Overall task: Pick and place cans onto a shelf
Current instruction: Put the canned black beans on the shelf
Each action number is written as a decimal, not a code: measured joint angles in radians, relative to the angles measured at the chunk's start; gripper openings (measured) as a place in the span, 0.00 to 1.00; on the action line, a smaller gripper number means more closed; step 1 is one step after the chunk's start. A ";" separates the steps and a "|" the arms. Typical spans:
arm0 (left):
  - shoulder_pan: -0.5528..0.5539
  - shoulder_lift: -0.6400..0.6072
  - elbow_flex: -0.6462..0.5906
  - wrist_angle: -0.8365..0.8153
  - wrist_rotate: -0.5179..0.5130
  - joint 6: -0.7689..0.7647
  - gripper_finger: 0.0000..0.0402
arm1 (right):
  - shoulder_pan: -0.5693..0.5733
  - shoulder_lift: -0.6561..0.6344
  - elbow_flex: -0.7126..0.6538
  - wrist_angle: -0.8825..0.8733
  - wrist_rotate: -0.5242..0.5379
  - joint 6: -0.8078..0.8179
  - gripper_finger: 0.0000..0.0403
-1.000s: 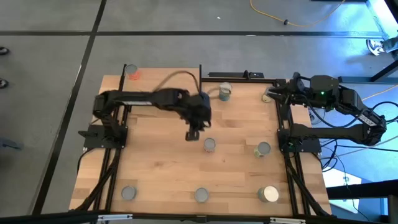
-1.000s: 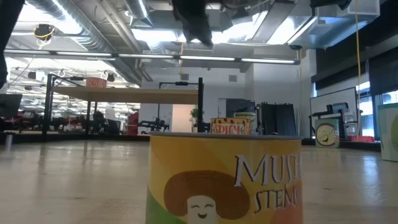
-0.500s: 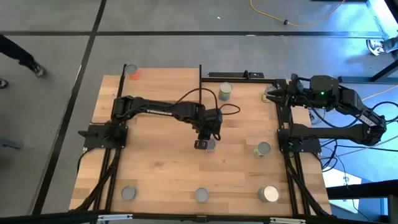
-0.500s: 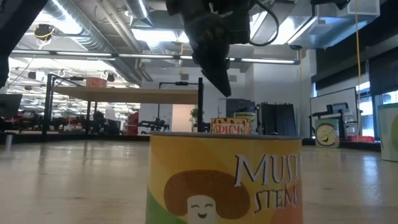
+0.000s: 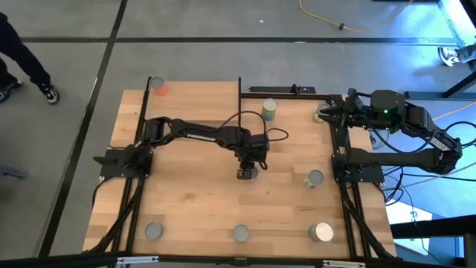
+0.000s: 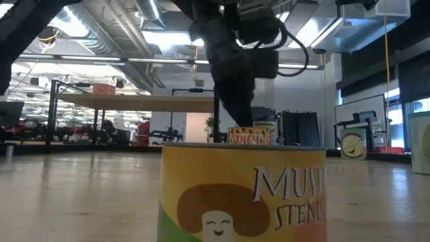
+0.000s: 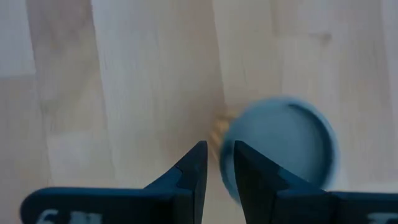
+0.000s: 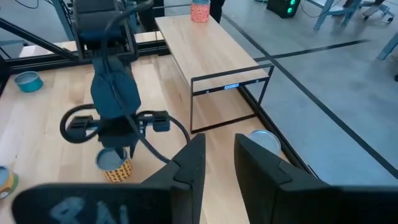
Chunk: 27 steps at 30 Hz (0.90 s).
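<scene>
A yellow-labelled can stands upright on its base at the middle of the table. My left gripper points steeply down over that can's left rim, its fingers a narrow gap apart with nothing between them; the can's grey top lies to one side of them. The low view shows the fingertips level with the can's top. The shelf stands at the far left and carries a pink can. My right gripper waits at the far right, fingers slightly apart and empty. My left gripper comes at the yellow-labelled can from above, slanting down. One finger overlaps the rim of the can's top in the wrist view. Whether it touches the rim I cannot tell.
Other cans stand at the far middle, the right, by the right arm, and along the near edge. The shelf's black upright rises behind the left arm. A person's legs show on the floor far left.
My left gripper has come down and toward the table's near right, from high over the table's middle to the top of the yellow-labelled can, tipping a little steeper. The can has stayed in place. My right arm has kept still.
</scene>
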 joint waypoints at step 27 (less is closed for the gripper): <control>0.003 0.021 0.003 -0.014 -0.001 0.008 0.05 | 0.000 0.000 0.000 0.000 0.000 0.003 0.22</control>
